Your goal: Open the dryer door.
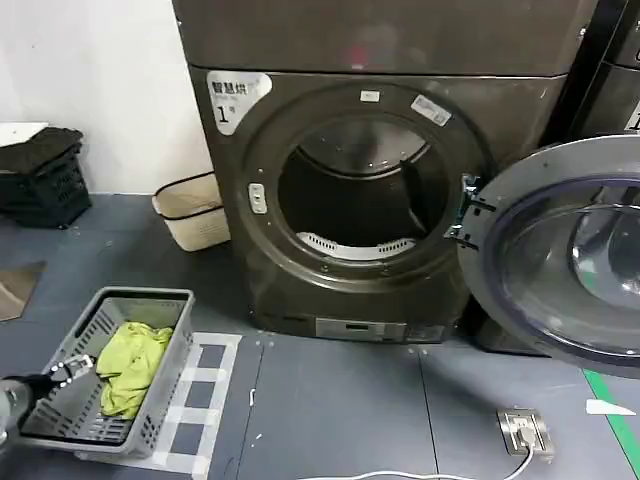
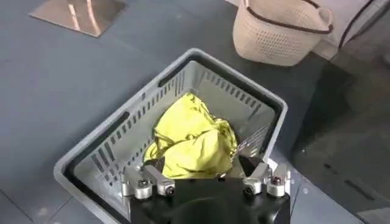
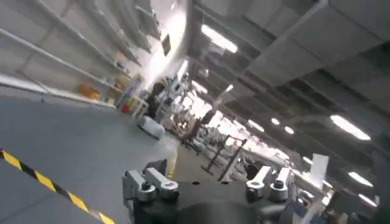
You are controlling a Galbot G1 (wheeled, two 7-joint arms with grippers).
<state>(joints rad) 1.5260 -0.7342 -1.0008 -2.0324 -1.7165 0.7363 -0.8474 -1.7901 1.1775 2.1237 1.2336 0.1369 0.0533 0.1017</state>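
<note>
I see the dryer door (image 1: 570, 260) already swung wide on the machine's right, drum exposed. My left gripper (image 1: 72, 368) hangs open and empty over the grey basket (image 1: 150, 300); my right gripper (image 3: 207, 185), open and empty too, points away. I'd avoid nudging the door.

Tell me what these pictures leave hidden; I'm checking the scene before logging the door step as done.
- Dryer door, head view: swung open, its far edge cut off by the frame.
- Drum interior, head view: too dark to tell if anything lies inside.
- Yellow-green cloth, left wrist view: crumpled in the grey basket; garment type unclear, near edge hidden by the left gripper.
- Right gripper, right wrist view: faces the room, away from the dryer.
</note>
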